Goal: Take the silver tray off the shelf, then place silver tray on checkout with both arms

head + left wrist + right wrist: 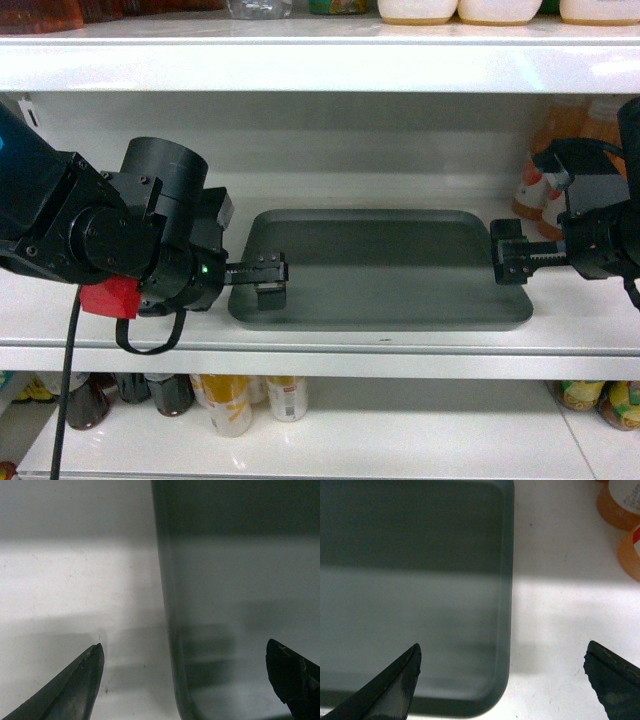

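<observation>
Here, the large flat matte grey-green tray with rounded corners lies flat on the glossy white metal shelf board, close to the board's front edge and roughly midway along it, with both black arms closing in from either end. The left black gripper sits at the tray's left short rim, and in its wrist view the two dark fingertips are spread wide, one over bare white shelf and the other over the tray floor, so the rim runs up between them: open, nothing held. The right black gripper mirrors it at the right short rim; its wrist view shows the same wide spread, one tip above the tray and the other above the shelf, straddling the edge near the tray's front right corner, also open and empty. Orange-labelled bottles stand toward the right back of the shelf, beyond the tray's right end. My read: this is the pre-grasp, and the pinch has not happened. To do it well, both sets of jaws should settle low enough to catch the shallow raised rim squarely, close at the same time, and lift level together; a low rim gives little purchase, so an uneven pull could tilt or slip the tray, and the right arm wants to stay clear of those bottles.
</observation>
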